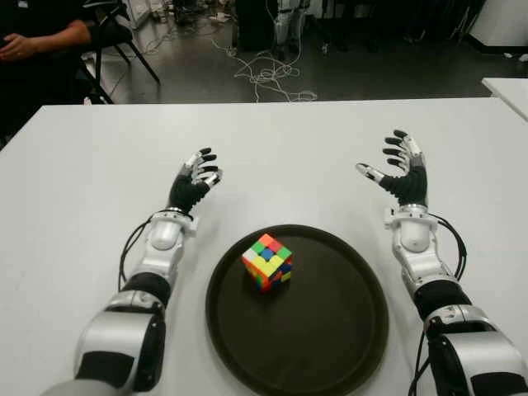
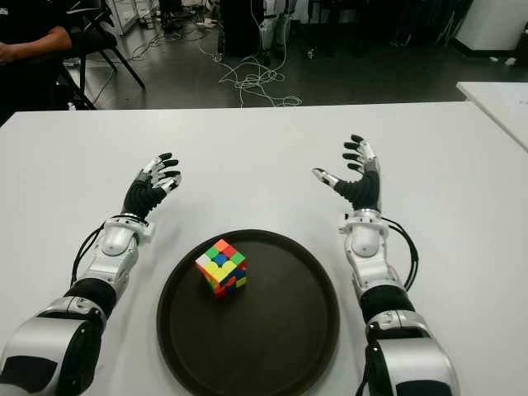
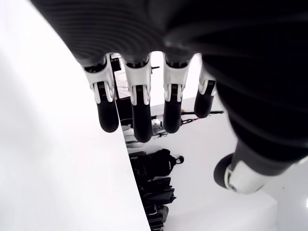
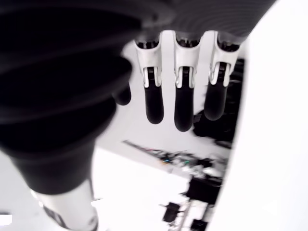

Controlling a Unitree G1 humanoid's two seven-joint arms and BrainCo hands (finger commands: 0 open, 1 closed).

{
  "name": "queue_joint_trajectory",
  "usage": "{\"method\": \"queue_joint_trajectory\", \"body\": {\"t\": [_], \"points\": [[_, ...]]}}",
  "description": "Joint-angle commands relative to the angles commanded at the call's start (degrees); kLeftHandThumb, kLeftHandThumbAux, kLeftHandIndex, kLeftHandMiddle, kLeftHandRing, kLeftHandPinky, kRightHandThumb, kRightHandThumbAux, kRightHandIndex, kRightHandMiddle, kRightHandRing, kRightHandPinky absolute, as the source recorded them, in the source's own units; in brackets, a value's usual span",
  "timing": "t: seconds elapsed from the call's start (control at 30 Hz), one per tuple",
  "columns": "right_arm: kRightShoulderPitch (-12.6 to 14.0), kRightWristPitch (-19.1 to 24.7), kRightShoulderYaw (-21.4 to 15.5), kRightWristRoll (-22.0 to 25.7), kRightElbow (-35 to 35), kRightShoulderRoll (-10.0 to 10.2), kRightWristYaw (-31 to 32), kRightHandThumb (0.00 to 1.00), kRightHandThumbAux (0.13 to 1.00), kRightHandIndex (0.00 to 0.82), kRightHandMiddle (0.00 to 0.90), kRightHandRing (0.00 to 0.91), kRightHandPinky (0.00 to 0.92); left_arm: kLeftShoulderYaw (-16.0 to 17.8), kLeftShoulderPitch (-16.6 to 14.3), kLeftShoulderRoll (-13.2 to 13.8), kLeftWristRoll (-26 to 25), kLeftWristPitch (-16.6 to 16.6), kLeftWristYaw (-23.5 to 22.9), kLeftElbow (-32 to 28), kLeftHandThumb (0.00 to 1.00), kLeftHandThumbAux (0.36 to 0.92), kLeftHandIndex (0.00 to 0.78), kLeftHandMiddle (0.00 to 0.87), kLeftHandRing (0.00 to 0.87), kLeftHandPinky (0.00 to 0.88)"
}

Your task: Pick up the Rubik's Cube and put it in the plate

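Observation:
The Rubik's Cube (image 1: 266, 261) sits inside the round dark plate (image 1: 330, 330), toward its far left part, with green, red, yellow and blue stickers showing. My left hand (image 1: 196, 180) is over the white table, beyond and left of the plate, fingers spread and holding nothing. My right hand (image 1: 398, 169) is raised beyond and right of the plate, fingers spread, palm empty. In the left wrist view the fingers (image 3: 137, 113) hang straight and hold nothing. The right wrist view shows fingers (image 4: 183, 108) extended and empty too.
The white table (image 1: 289, 148) stretches wide around the plate. Beyond its far edge lie cables (image 1: 264, 70) on a dark floor and a chair with a seated person (image 1: 37, 37) at the far left. Another white table's corner (image 1: 507, 87) shows at the right.

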Motion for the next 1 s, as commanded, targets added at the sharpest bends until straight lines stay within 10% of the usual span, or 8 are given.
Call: {"method": "queue_joint_trajectory", "body": {"t": [0.7, 1.0], "points": [[0.95, -4.36, -1.25, 1.61, 2.06, 1.03, 3.01, 0.040, 0.820, 0.139, 0.239, 0.235, 0.236, 1.29, 1.12, -0.74, -1.86, -0.27, -2.03, -1.51, 0.129, 0.691, 0.125, 0.172, 0.181, 0.179], [-1.70, 7.21, -6.01, 9.58, 2.57, 1.72, 9.08, 0.003, 0.845, 0.129, 0.222, 0.229, 0.242, 1.79, 1.07, -0.80, -2.46, 2.41, -1.90, -1.90, 0.152, 0.708, 0.119, 0.176, 0.189, 0.198]]}}
